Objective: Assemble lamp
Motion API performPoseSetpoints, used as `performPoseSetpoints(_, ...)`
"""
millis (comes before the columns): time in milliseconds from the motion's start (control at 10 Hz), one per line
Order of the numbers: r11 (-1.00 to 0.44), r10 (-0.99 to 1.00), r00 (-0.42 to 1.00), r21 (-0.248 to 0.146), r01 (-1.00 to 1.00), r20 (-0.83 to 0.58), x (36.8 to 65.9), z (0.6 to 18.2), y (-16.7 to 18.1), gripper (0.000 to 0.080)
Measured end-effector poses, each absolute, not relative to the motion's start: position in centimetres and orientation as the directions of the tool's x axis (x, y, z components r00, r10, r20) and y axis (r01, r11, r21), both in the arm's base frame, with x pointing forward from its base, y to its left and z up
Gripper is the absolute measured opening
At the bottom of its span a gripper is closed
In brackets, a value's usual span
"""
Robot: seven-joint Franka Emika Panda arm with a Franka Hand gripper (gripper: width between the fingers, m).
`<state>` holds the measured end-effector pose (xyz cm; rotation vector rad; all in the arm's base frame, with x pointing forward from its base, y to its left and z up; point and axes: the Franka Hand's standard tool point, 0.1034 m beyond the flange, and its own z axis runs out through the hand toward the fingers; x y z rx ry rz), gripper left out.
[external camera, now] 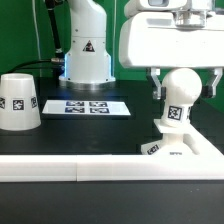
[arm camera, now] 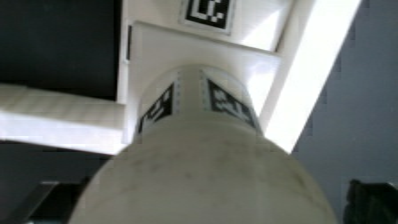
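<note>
Black table (external camera: 60,140) bears base (external camera: 192,148), bulb (external camera: 178,102) upright between claw (external camera: 185,92) fingers.

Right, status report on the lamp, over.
Claw straddles white ball-headed plastic bulb, grip unclear. Bulb upright on flat square white base. White cone shade stands clear.

Black table (external camera: 95,130) carries the shade (external camera: 18,102) at left, marker board (external camera: 88,106) centre, base (external camera: 190,146) lower right, rail (external camera: 60,170) along the bottom

This is looking like a robotics lab; a white jointed robot arm (external camera: 86,45) is standing on a black matte worktop (external camera: 100,135) before a plain green backdrop (external camera: 25,30); a thin flat white marker board (external camera: 85,105) is lying there, carrying printed tags.
</note>
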<state>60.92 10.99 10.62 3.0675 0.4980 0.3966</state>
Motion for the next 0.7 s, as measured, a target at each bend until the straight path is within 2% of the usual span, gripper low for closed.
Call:
performPoseSetpoints(100, -0.907, 0.420, 0.878, 0.080, 0.413, 0.232, 60.9, 10.7, 11.0, 0.0699)
performPoseSetpoints(400, -0.755, 0.656, 0.735, 0.136, 0.642, 0.174, 61.5, 11.3, 10.7, 0.0699)
performPoseSetpoints(700, -0.617, 0.787, 0.598, 0.182, 0.766, 0.150, 62.2, 12.0, 10.9, 0.0699)
